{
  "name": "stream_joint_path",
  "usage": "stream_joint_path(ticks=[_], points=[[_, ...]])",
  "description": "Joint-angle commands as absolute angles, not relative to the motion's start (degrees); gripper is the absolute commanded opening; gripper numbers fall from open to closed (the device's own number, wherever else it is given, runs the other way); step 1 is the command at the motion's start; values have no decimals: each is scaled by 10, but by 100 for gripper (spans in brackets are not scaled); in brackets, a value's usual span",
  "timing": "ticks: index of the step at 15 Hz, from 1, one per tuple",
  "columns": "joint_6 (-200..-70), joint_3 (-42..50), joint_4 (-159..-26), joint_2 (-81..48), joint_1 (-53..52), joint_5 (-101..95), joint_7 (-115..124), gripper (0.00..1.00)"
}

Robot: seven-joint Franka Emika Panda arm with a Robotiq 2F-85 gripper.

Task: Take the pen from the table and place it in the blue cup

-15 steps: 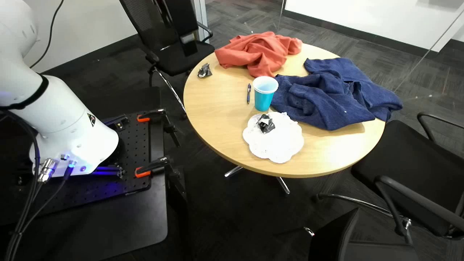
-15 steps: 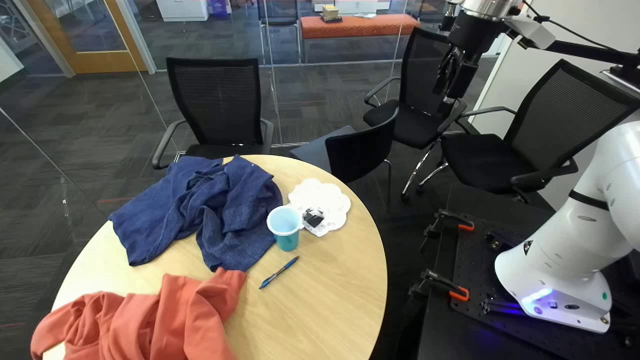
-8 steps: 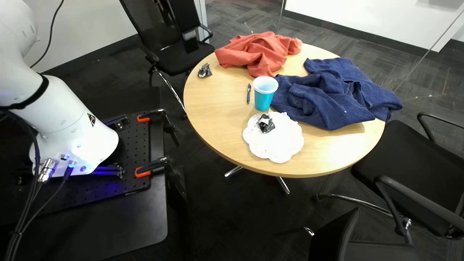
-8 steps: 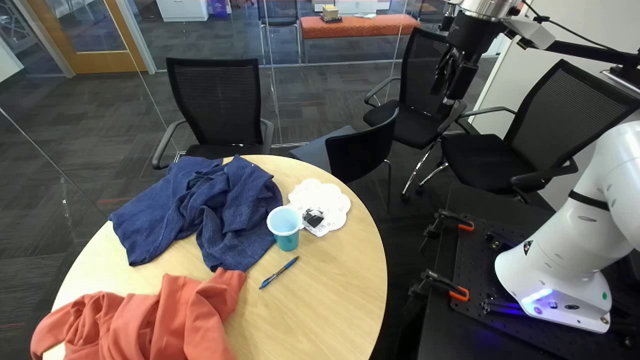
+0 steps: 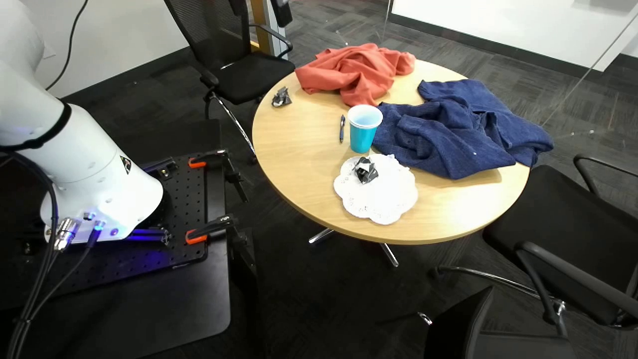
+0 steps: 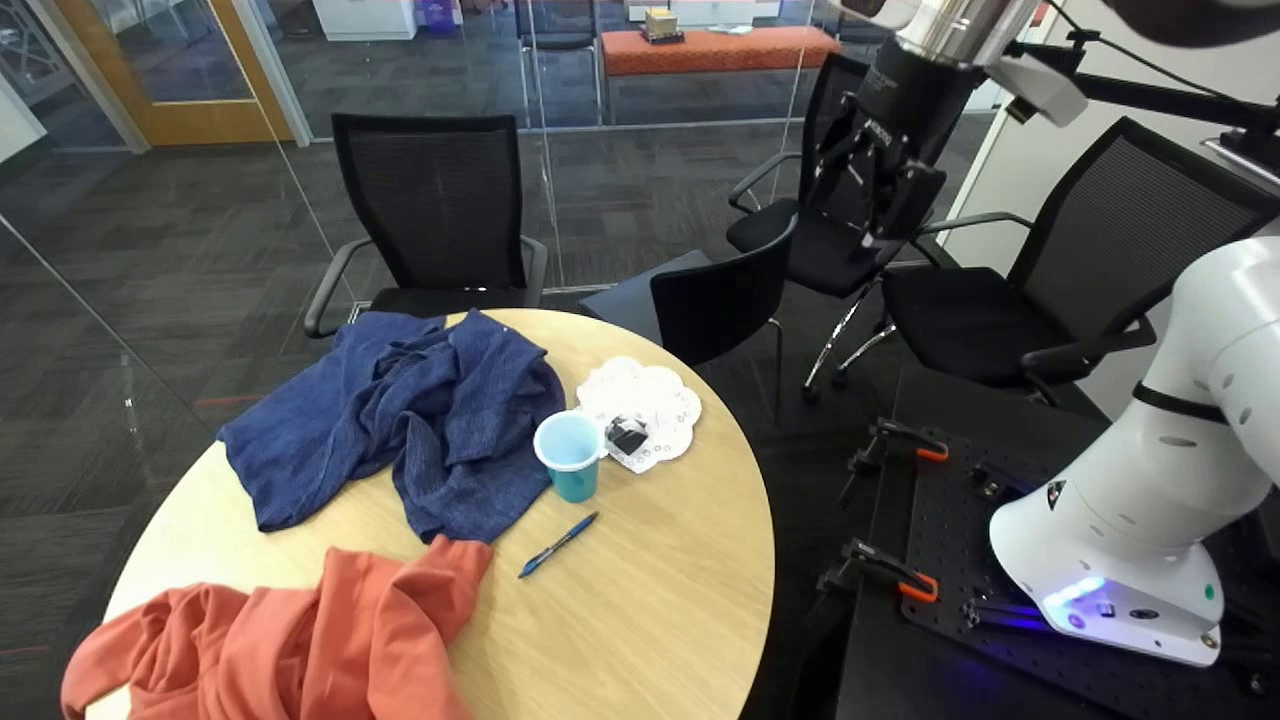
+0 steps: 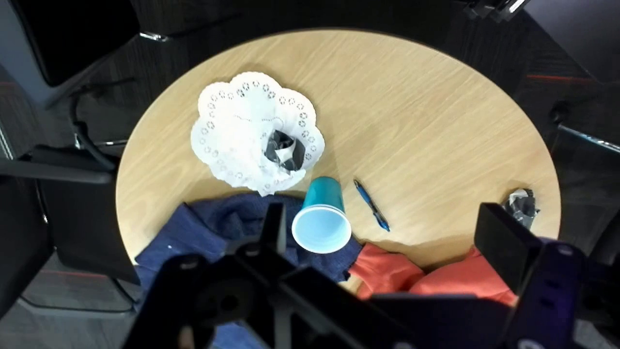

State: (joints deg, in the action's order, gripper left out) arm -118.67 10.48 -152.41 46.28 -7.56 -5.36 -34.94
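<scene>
One blue pen (image 7: 371,205) is lying just beside the blue cup (image 7: 323,193), slanting crosswise to the wide-gaping gripper (image 7: 385,218).

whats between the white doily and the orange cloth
In an exterior view, the blue cup stands between the doily and the orange cloth, with the pen on one side, the blue cloth on the other.

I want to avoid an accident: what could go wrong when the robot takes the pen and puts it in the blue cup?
The pen lies close beside the blue cup, so the open gripper might tip the cup on its way down. The pen is slim and lies on the table, so the fingers may miss it. The navy cloth close to the cup could snag a finger.
</scene>
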Motion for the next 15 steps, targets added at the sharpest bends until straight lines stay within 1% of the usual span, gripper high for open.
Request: stream_joint_path(ticks=[1,5,8,9,15], points=[[-1257,89,-1553,466,-120,-42,-384,100],[-1332,81,-1580,460,-176,-23,-412,100],[-1362,77,-1591,452,-208,-4,-428,100],[-1336,73,-1582,456,-189,-13,-411,100],[-1338,73,-1584,455,-190,-12,-411,100]])
